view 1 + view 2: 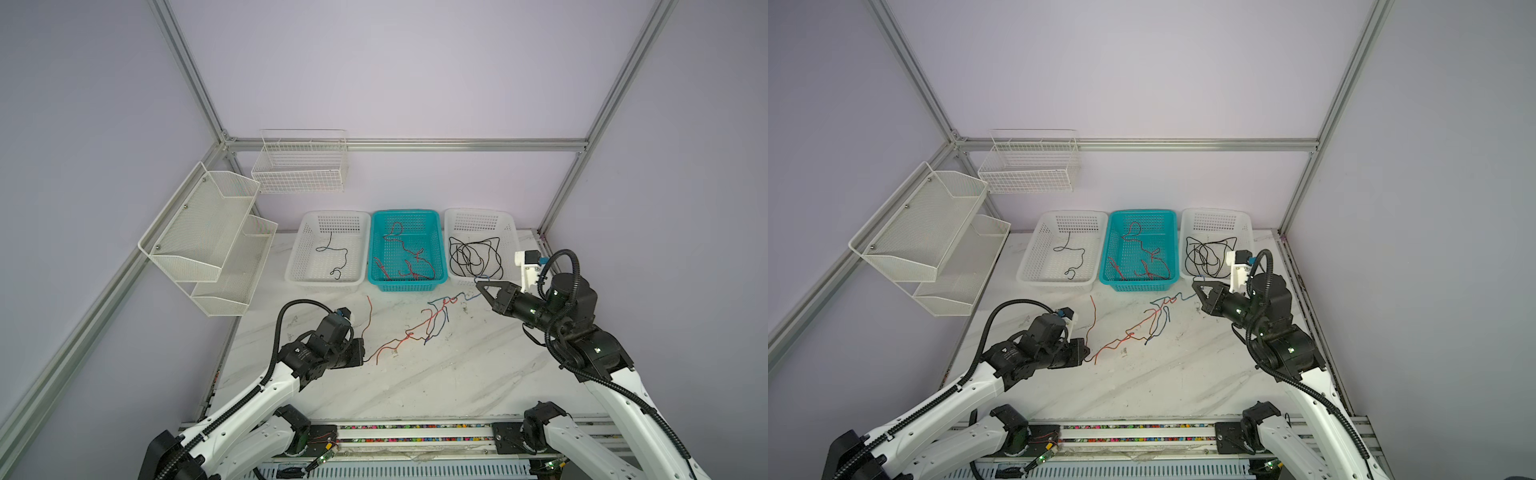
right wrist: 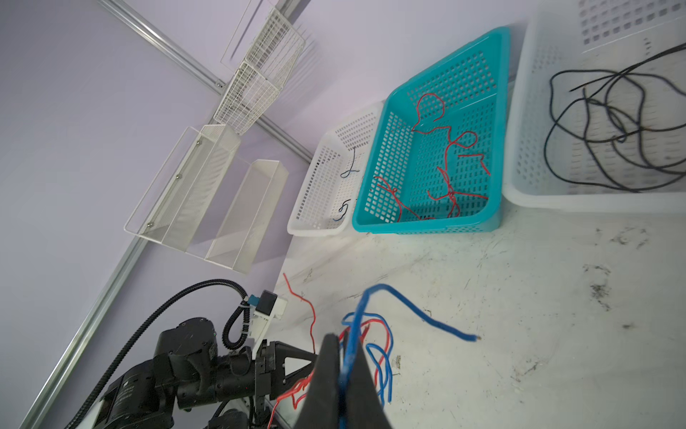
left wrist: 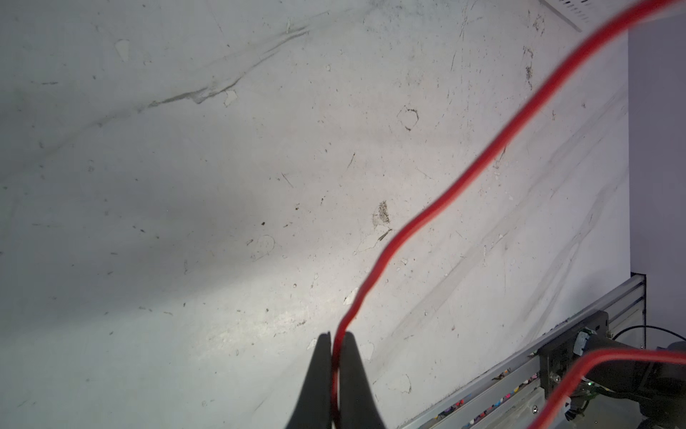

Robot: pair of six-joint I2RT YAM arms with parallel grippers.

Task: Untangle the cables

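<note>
Scuffed marbled worktop [image 1: 415, 386], lilac walls [image 1: 415, 83]. Before teal basket [image 1: 407, 285], wrist views alone show left hand [image 3: 337, 336] pinching red cable [image 3: 482, 161], right hand [image 2: 339, 338] pinching blue cable [image 2: 359, 315].

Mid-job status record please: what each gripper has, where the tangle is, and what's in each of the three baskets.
left gripper: shut on red cable
right gripper: shut on blue cable
tangle: red and blue twisted together over the table, between the two grippers
left white basket: one short black cable
teal basket: red cables
right white basket: looped black cables
</note>
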